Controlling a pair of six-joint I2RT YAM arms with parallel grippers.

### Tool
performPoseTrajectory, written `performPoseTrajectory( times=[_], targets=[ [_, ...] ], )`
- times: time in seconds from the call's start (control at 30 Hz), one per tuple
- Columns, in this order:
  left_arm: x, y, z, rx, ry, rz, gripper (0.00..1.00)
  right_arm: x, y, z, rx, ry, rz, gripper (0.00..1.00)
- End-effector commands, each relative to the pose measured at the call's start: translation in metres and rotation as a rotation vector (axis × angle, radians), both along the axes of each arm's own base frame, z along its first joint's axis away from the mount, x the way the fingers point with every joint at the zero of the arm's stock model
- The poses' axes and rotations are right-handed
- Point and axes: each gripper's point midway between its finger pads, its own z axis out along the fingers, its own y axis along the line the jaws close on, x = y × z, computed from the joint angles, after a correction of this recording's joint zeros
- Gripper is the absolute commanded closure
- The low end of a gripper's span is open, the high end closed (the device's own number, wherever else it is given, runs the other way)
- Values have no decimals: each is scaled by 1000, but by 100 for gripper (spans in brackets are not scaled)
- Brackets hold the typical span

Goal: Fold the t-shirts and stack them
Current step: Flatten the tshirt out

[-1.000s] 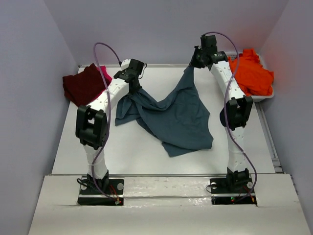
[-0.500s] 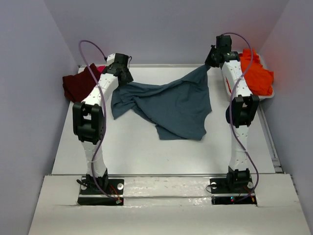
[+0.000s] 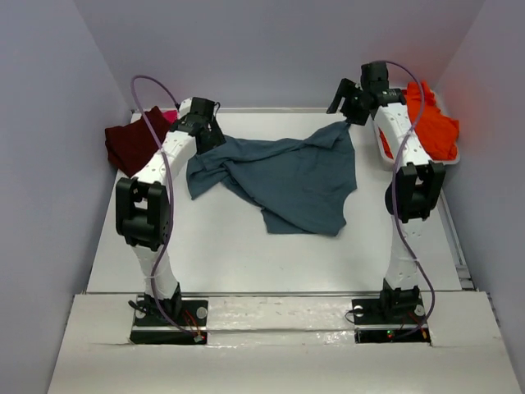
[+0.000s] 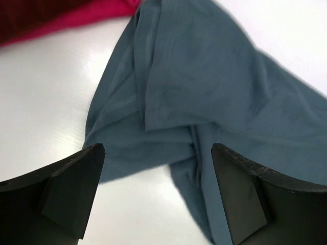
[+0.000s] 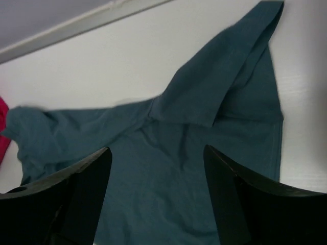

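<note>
Above teal shirt (image 3: 287, 176), wide open and holding nothing: left gripper (image 4: 156, 152) at left end, right gripper (image 5: 157, 149) at far-right corner

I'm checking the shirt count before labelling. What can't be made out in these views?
Pink t-shirt: top view, mostly hidden behind the maroon t-shirt and left arm; cut by the left wrist view's top edge.
White tub: top view, partly behind the right arm.
Teal t-shirt: its left side is bunched, hiding that sleeve.
</note>
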Motion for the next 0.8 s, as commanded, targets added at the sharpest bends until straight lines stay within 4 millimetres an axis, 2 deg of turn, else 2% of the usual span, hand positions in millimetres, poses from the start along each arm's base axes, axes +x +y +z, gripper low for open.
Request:
performPoseTrajectory(
  times=[0.0, 0.03, 0.07, 0.13, 0.17, 0.2, 0.23, 0.3, 0.37, 0.4, 0.53, 0.7, 0.77],
  targets=[
    [-45, -1, 24, -42, -11, -14, 1, -85, 71, 22, 87, 87, 198, 28],
    [-52, 0, 22, -47, -3, -16, 1, -100, 80, 17, 87, 111, 223, 33],
    [-65, 1, 8, -46, 34, -16, 1, -121, 98, 27, 88, 103, 270, 38],
    [-79, -2, 10, -80, 35, -38, 1, -150, 111, 17, 103, 159, 319, 40],
    [-90, 0, -3, -79, 71, -42, 1, -170, 113, 3, 111, 215, 337, 40],
    [-97, 0, -3, -85, 75, -46, 1, -186, 124, -2, 144, 252, 381, 40],
    [-108, 3, -16, -75, 108, -41, 1, -205, 127, -14, 149, 296, 403, 39],
    [-115, 6, -23, -70, 118, -37, 1, -224, 134, -30, 134, 347, 432, 39],
    [-120, 5, -29, -79, 126, -45, 1, -247, 146, -36, 111, 371, 490, 39],
    [-124, 3, -43, -83, 160, -58, 1, -272, 153, -53, 81, 425, 538, 39],
    [-126, 4, -59, -92, 192, -61, 1, -302, 151, -84, 53, 510, 566, 40],
    [-121, 16, -76, -117, 215, -33, 2, -340, 174, -113, 27, 587, 666, 42],
    [-119, 18, -78, -118, 218, -26, 2, -348, 184, -122, 5, 611, 692, 42]
  ],
)
